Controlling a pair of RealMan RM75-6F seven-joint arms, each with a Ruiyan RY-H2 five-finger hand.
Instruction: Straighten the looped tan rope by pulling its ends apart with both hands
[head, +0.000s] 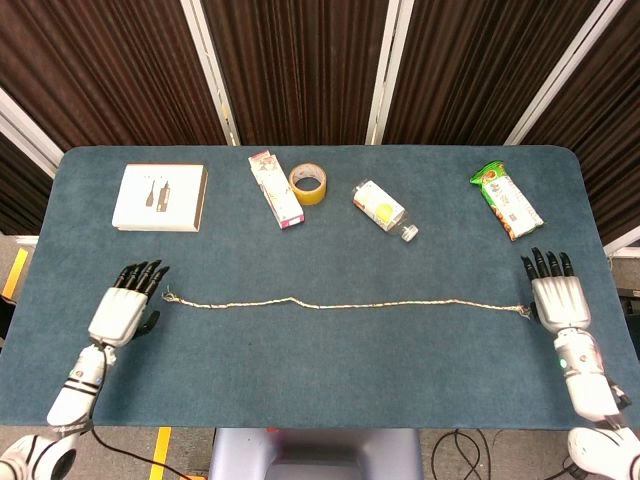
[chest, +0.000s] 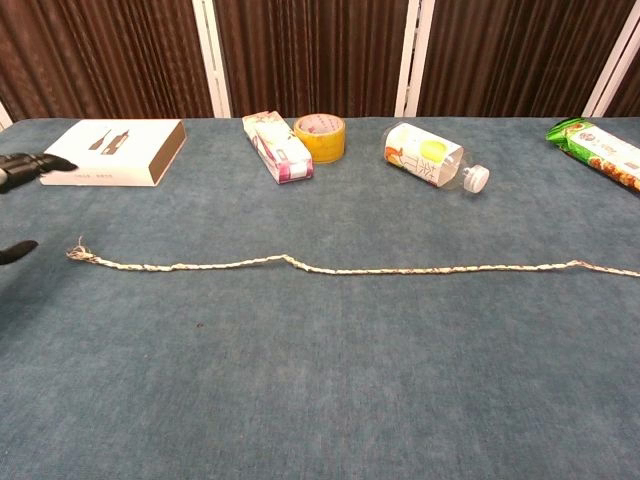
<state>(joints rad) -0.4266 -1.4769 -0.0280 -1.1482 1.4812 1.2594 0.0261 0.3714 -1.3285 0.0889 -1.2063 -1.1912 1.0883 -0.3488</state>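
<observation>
The tan rope (head: 345, 303) (chest: 340, 267) lies nearly straight across the table from left to right, with a small kink left of its middle. Its frayed left end rests free on the cloth. My left hand (head: 124, 309) hovers just left of that end, apart from it, fingers spread and holding nothing. In the chest view only its dark fingertips (chest: 20, 168) show at the left edge. My right hand (head: 556, 296) hovers just right of the rope's right end, fingers apart, not gripping it. The chest view does not show the right hand.
Along the far side lie a white box (head: 160, 197), a pink carton (head: 275, 189), a yellow tape roll (head: 309, 184), a small bottle on its side (head: 381, 210) and a green snack packet (head: 506, 200). The blue table (head: 320, 370) has bare cloth in front of the rope.
</observation>
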